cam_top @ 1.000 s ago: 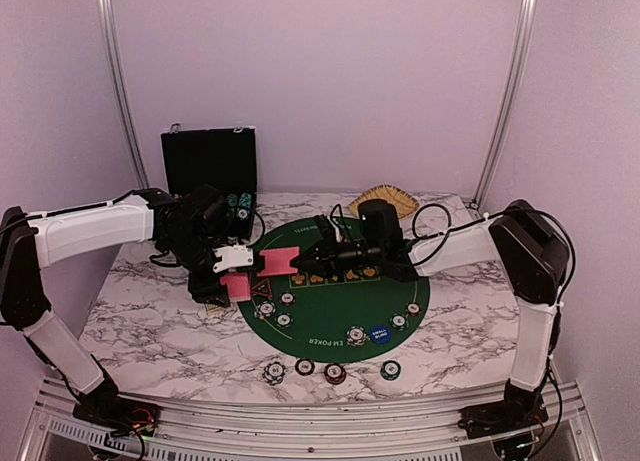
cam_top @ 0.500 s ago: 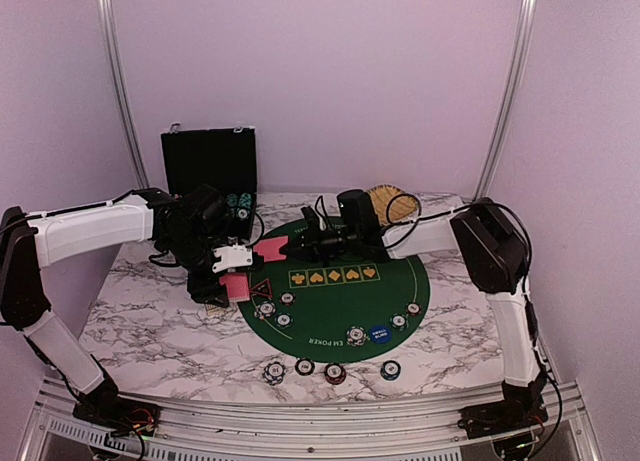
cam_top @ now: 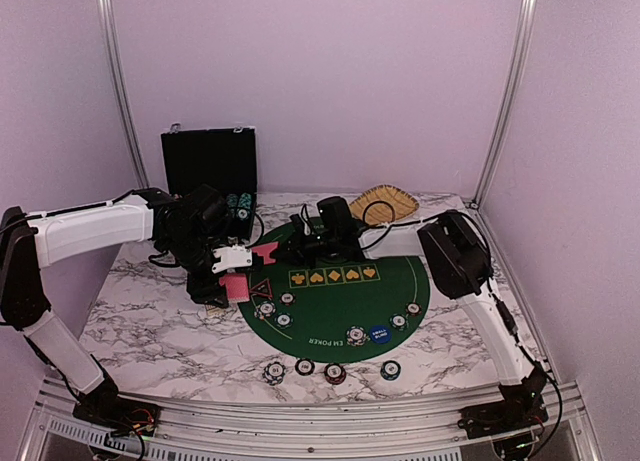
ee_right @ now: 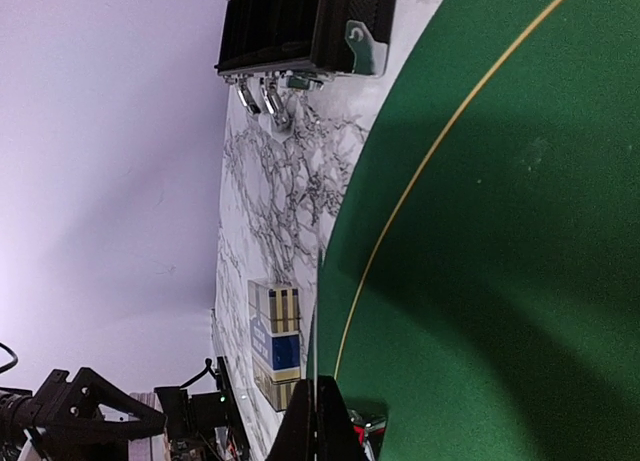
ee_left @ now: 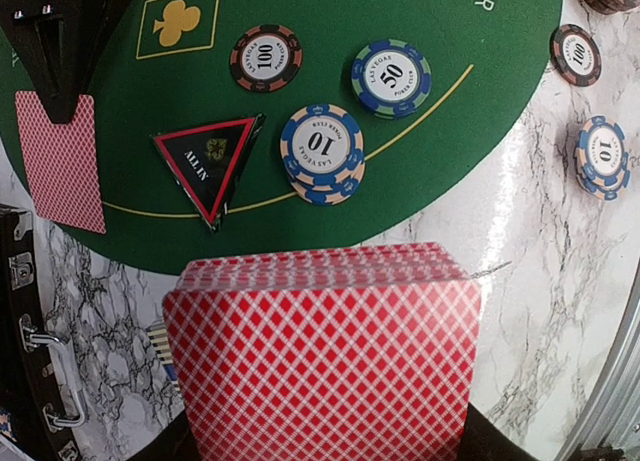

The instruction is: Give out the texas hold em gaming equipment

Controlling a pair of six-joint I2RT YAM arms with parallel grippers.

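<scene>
On the marble table, counted from where I stand:

- Green mat: one, round, with a row of gold suit marks printed across it
- Deck of cards: one, red lattice backs, slightly fanned. The left gripper is clamped on it and holds it above the marble just off the mat's left rim
- Single card: one, same red back. It is pinched at one end by the right gripper, whose black fingers are closed on it. It hangs over the mat's left edge, near the deck. Whether it touches the felt I cannot tell
- Triangular marker: one, black with a red border, lettered ALL IN, flat on the mat between the single card and the nearest chips
- Poker chips, on the mat: six places. Three are beside the marker: a 100, a 50, and a 10 resting on another chip like it. Three more follow the near arc
- Poker chips on the marble in front of the mat: four, in a loose row, apart from each other
- Blue button: one, on the near arc, just beside a chip
- Black case: one, lid upright, at the far left. A few greenish chips show inside, too small to count
- Woven basket: one, beyond the mat's far side
- Card box: one, striped blue and gold, on the marble just off the mat's left rim
</scene>
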